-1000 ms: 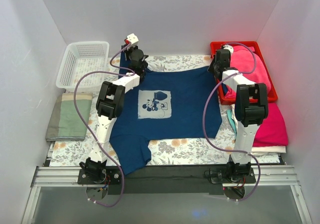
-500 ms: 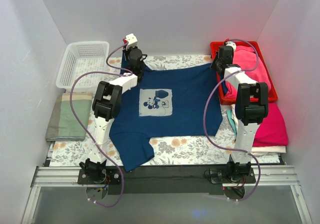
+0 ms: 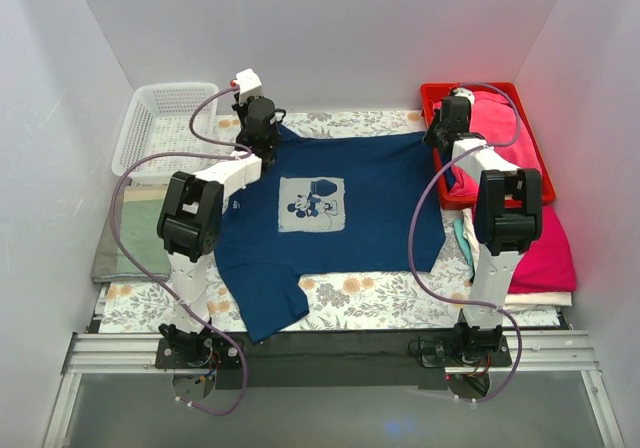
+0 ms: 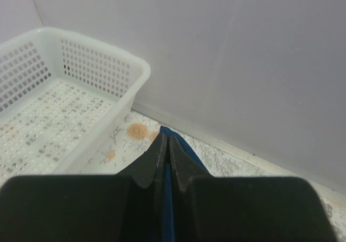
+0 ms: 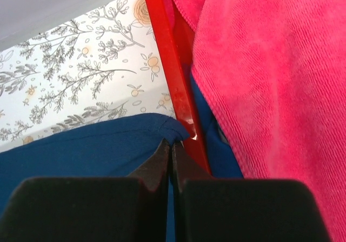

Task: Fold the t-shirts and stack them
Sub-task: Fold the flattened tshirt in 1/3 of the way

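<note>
The navy blue t-shirt (image 3: 330, 223) with a pale blue mouse print (image 3: 311, 204) lies spread on the floral table cover. My left gripper (image 3: 262, 136) is shut on its far left sleeve; navy cloth shows between the fingers in the left wrist view (image 4: 166, 169). My right gripper (image 3: 437, 140) is shut on the far right hem corner (image 5: 162, 124), right against the red tray's rim (image 5: 175, 91). Magenta-pink shirts lie in the red tray (image 3: 500, 128) and folded at the right (image 3: 545, 253).
A white perforated basket (image 3: 165, 128) stands at the back left, close to the left gripper (image 4: 81, 85). A folded green cloth (image 3: 135, 233) lies at the left edge. The red tray (image 3: 432, 93) stands at the back right. White walls enclose the table.
My left gripper has moved left and up with the sleeve. The right gripper has hardly moved.
</note>
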